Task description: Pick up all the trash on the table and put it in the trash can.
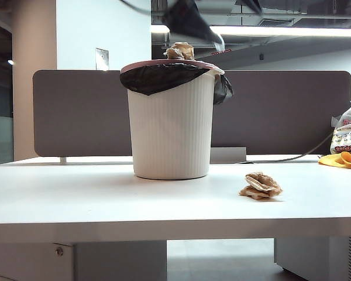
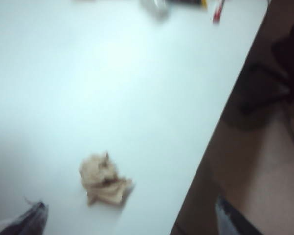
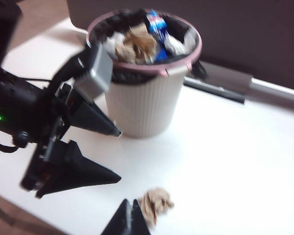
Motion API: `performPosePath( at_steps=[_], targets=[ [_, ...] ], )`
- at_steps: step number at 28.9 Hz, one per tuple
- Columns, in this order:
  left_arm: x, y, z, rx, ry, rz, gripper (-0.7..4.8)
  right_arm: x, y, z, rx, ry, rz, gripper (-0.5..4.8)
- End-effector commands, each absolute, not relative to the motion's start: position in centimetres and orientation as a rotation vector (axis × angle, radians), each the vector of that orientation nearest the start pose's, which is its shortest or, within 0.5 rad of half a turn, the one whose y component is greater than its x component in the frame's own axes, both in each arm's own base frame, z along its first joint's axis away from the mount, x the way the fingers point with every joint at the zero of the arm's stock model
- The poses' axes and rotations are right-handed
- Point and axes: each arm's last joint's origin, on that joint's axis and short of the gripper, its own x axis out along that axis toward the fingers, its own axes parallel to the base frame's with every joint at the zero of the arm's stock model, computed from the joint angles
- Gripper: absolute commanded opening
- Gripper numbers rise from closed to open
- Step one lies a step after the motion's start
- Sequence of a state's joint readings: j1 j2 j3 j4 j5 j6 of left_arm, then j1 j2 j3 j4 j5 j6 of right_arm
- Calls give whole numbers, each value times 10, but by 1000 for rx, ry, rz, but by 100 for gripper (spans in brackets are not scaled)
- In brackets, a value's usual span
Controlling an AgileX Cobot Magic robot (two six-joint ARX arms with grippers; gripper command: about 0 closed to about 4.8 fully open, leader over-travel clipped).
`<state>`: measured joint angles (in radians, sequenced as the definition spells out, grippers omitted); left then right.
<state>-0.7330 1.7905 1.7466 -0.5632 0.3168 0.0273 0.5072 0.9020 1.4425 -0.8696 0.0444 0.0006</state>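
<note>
No writing is readable. The ribbed white bin [image 1: 172, 129], black-lined with a pinkish rim, holds crumpled tan paper [image 3: 136, 44] and a blue wrapper [image 3: 157, 27]. One wad [image 1: 261, 185] lies on the white bench [image 1: 105, 199]. The left gripper [image 3: 108, 154] hangs beside the bin, jaws wide and empty. The right gripper [image 3: 129, 220] hovers near the wad; jaws' state unclear.

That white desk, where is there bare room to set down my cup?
The table is bare left of the trash can, and in front of it as far as the paper wad. The back right corner is crowded: a printed bag and a yellow cloth.
</note>
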Motion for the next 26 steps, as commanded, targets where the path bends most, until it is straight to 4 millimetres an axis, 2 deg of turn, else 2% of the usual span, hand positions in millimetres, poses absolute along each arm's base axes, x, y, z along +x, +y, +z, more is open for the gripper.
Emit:
performPosePath(
  at_steps=[1,8,11,15,18,26],
  targets=[
    [294,-286,326,138,610,-972,479,98,53,441,-73,317,452,-4],
    [286,-300,265,63,651,-970,479,83,45,378,4,368,439,-4],
    [285,-309,249,64,685,-975,479,82,45,361,-3,398,444,-4],
    [286,-324,230,66,678,-939,479,86,49,351,5,445,496,-4],
    [285,-336,214,89,660,-892,479,88,50,351,7,442,503,-4],
    [294,-347,181,99,653,-806,479,89,52,355,25,403,553,-4]
  ],
)
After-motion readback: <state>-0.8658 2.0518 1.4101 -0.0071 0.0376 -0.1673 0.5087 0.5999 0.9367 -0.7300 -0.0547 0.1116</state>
